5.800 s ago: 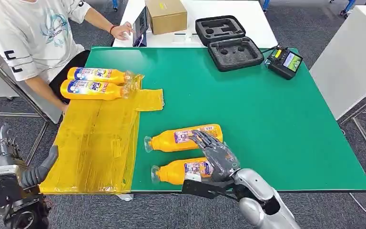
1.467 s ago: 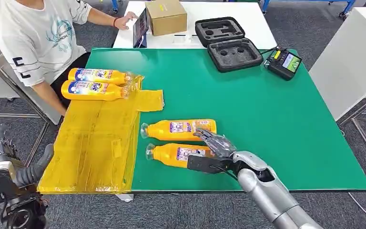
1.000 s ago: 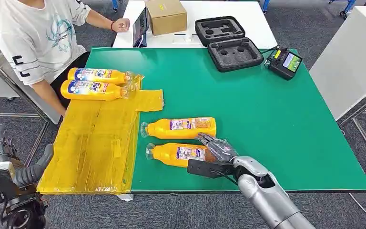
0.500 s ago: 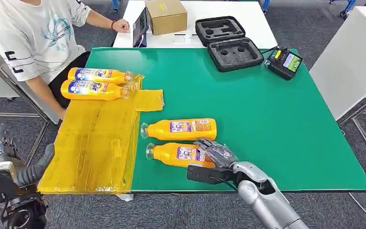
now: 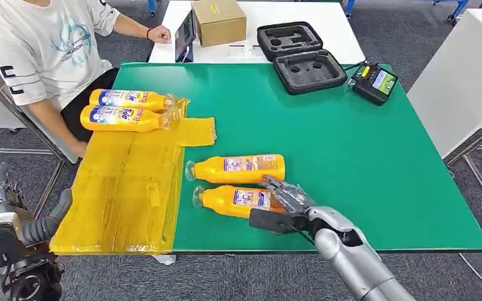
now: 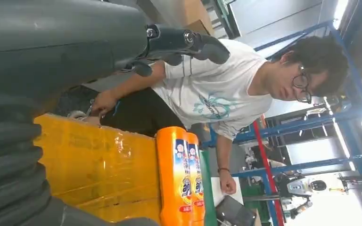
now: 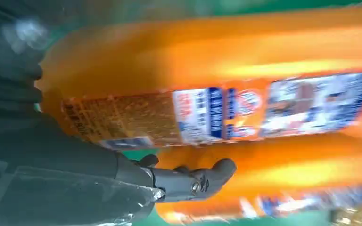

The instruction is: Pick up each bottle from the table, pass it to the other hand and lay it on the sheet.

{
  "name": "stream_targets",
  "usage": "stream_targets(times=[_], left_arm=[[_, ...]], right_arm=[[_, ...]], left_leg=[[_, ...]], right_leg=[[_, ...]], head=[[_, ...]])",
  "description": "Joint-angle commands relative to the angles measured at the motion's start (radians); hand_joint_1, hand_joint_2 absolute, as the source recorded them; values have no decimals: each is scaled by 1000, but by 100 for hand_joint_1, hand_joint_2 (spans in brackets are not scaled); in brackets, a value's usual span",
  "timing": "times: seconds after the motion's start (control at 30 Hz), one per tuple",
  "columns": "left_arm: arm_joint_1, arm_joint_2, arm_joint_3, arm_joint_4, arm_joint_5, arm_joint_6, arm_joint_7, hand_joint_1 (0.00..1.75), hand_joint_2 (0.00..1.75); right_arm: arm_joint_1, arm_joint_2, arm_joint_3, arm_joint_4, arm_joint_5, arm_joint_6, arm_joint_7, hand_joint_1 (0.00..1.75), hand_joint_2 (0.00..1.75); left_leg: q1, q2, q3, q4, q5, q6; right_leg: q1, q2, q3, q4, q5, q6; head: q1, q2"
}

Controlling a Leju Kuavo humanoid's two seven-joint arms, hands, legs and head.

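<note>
The green worktop (image 5: 351, 163) spreads out in front of me, and a yellow sheet (image 5: 125, 188) covers its left part. A person in a white shirt (image 5: 44, 50) sits at the far left corner, one hand by a tablet (image 5: 186, 37) on the white table behind. A cardboard box (image 5: 219, 21) stands there too, and an open black foam case (image 5: 300, 56) lies at the far edge with a small controller (image 5: 374, 81) just beside it.

Two orange bottles (image 5: 125, 110) lie side by side on the far end of the sheet. Two more lie on the bare green, near the sheet's edge, caps toward it: the farther bottle (image 5: 235, 168) and, just beside it, the nearer bottle (image 5: 232, 200).

My right robot hand (image 5: 285, 199) rests on the base end of the nearer bottle, fingers (image 7: 207, 176) curved over it and the thumb below; I cannot tell whether the grasp has closed.

My left robot hand (image 5: 12, 207) is raised beside the worktop's left edge, fingers loosely apart, holding nothing.
</note>
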Motion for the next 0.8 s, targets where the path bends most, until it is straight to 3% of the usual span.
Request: stream_targets(times=[0.03,0.13,0.17,0.2,0.23,0.37,0.8], left_arm=[[-28,-10,14,50,11,-1,1,0,175],[-31,-10,14,53,13,-1,1,0,175],[-32,-10,16,53,13,1,1,0,175],[-33,-10,21,51,20,2,-1,0,175],[-32,-9,26,48,23,3,-2,0,175],[-28,-12,34,38,29,-1,-5,0,175],[-28,-15,27,38,21,-6,-7,0,175]], right_arm=[[-65,28,13,216,-1,-2,-8,24,175],[-74,30,16,231,3,1,-9,33,175],[-80,31,19,244,5,3,-12,45,175],[-84,32,20,253,6,3,-16,68,175],[-87,32,22,257,6,2,-18,129,175],[-87,31,29,262,12,3,-27,169,175],[-59,48,7,206,-5,-8,-63,173,175]], left_leg=[[0,-1,4,-1,-1,-1],[0,0,4,-2,-1,-1],[1,0,6,-2,-1,-2],[1,0,5,-2,-1,-1],[0,0,4,-1,-1,-1],[1,0,5,-1,-1,-2],[1,-1,6,-2,-1,-1]], right_leg=[[0,0,4,-1,-1,-1],[0,1,4,-1,0,0],[1,2,5,-2,-1,-1],[1,1,5,-2,0,-1],[1,1,4,-1,0,-1],[1,1,5,-2,0,-1],[1,1,6,-1,-1,-1]], head=[[0,0],[0,0],[0,0],[0,0],[0,0],[0,0],[0,0]])
